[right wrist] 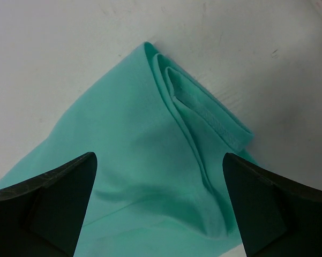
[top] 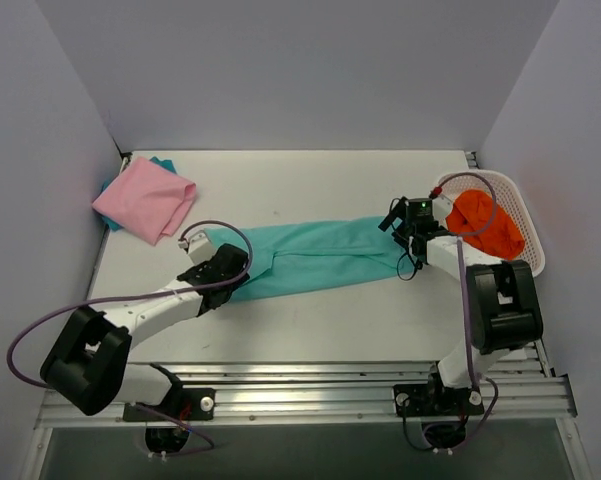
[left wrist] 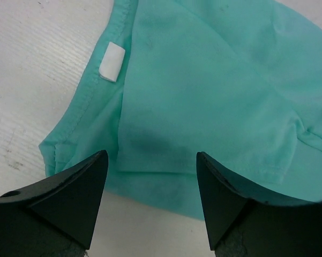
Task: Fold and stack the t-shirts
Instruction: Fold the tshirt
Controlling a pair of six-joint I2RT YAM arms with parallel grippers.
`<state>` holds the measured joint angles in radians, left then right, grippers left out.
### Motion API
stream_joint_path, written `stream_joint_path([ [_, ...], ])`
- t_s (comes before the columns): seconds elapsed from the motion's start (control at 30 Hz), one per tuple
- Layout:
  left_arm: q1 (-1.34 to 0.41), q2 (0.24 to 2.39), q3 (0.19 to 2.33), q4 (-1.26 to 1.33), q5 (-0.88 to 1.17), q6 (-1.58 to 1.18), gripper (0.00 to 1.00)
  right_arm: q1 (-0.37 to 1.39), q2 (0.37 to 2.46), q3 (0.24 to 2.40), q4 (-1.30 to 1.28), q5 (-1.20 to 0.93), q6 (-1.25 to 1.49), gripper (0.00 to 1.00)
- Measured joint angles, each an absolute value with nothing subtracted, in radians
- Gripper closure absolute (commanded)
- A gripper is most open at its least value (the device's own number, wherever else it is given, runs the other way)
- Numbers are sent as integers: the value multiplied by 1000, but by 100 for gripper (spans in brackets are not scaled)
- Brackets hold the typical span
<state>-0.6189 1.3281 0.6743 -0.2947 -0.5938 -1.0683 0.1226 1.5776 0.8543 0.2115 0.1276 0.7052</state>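
A mint-teal t-shirt [top: 320, 258] lies folded into a long strip across the middle of the table. My left gripper [top: 242, 272] hovers open over its left end. The left wrist view shows that gripper [left wrist: 151, 155] with its fingers apart above the collar end of the shirt [left wrist: 203, 80], where a white label [left wrist: 112, 62] shows. My right gripper [top: 398, 240] is open over the right end. In the right wrist view it [right wrist: 159, 156] stands wide above the layered hem corner of the shirt [right wrist: 128, 134]. Neither holds cloth. A folded pink t-shirt [top: 145, 200] lies at the back left.
A white lattice basket [top: 528, 232] at the right edge holds an orange cloth [top: 485, 222]. A bit of blue-teal cloth [top: 162, 161] peeks from under the pink shirt. Walls close in the table on the left, back and right.
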Motion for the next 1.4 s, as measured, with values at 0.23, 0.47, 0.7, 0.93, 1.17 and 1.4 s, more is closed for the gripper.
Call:
stream_joint_path([
  [0.23, -494, 1455, 674, -174, -510, -1034, 33, 126, 1760, 895, 323, 137, 706, 7],
  [0.47, -391, 1554, 684, -9, -440, -981, 78, 124, 1882, 960, 464, 115, 696, 78],
  [0.7, -350, 1669, 751, 118, -386, -949, 98, 119, 1944, 983, 532, 67, 706, 100],
  [0.93, -348, 1705, 850, 33, -361, -882, 98, 121, 1923, 928, 589, 48, 719, 100],
  [1.17, -294, 2040, 1436, -157, -320, -730, 98, 224, 1732, 699, 596, 56, 779, 100],
  [1.4, -223, 2409, 2023, -360, -217, -614, 98, 652, 1392, 516, 472, 153, 867, 100],
])
